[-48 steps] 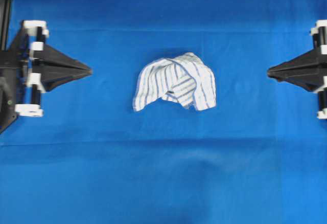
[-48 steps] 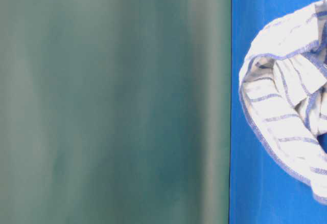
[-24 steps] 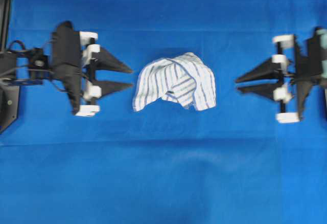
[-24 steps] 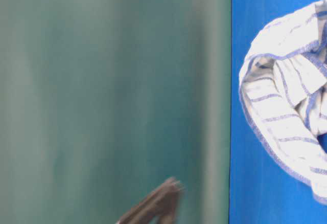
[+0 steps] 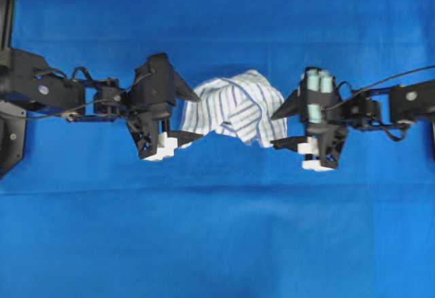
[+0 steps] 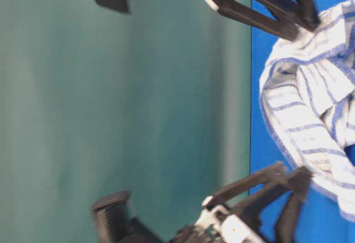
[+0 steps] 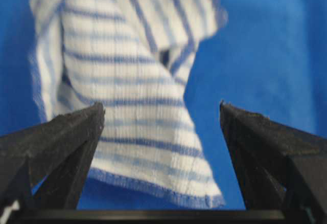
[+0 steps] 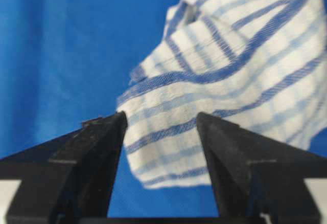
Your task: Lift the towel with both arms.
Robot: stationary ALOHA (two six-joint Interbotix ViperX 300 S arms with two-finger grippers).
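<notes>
The towel [image 5: 234,107], white with thin blue stripes, lies crumpled in the middle of the blue table cloth. My left gripper [image 5: 198,116] is open at its left end, one finger on either side of the hem. In the left wrist view the towel [image 7: 127,81] has a hemmed corner lying between the wide-apart fingers of the left gripper [image 7: 161,106]. My right gripper [image 5: 273,132], with pale teal patches, is open at the right end. In the right wrist view a fold of the towel [image 8: 230,70] sits between the fingers of the right gripper [image 8: 161,115]. Nothing is gripped.
The blue table cloth [image 5: 217,243] covers the whole surface, with shallow creases towards the front. A dark frame [image 5: 7,12] stands at the far left edge. The table-level view shows a green backdrop [image 6: 111,115], the towel [image 6: 310,121] and black fingers [image 6: 260,18] above and below it.
Both arms have come in from the sides to the towel's two ends, and both grippers have gone from shut to open. The towel has not moved.
</notes>
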